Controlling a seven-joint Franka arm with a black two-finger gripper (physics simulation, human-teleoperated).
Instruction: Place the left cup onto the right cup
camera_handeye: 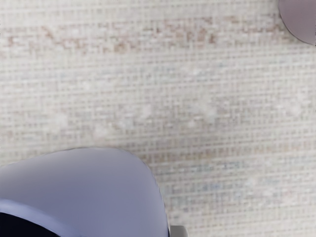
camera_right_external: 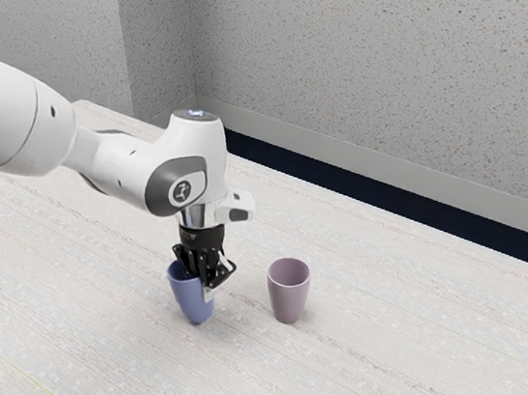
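periwinkle-blue cup (camera_right_external: 190,300) hangs tilted under the black gripper (camera_right_external: 202,269), its mouth leaning up toward the hand and its narrower base pointing down toward the exterior view's right. the fingers are clamped on the cup's rim, one inside the mouth and one against the outer wall, so the gripper is grasping this cup. its base sits very low over the pale, wood-grained table (camera_right_external: 397,371); i cannot tell whether it touches the surface or rides just above it.

the mauve cup (camera_right_external: 287,290) stands upright on the table near the blue one, on the exterior view's right, with a clear gap of bare tabletop between the two. its mouth is open upward and nothing rests on it.

the white arm (camera_right_external: 104,152) comes in from the exterior view's left and bends down at the wrist over the held cup. behind the table, a dark skirting strip (camera_right_external: 391,197) runs along the foot of a speckled grey wall (camera_right_external: 379,67).

in the wrist view the blue cup (camera_handeye: 84,192) appears as a large blurred curve right under the hand, with its dark interior at the edge. the mauve cup (camera_handeye: 300,17) shows as a rounded sliver well apart from it, with the woven-looking tabletop (camera_handeye: 197,98) lying between them.
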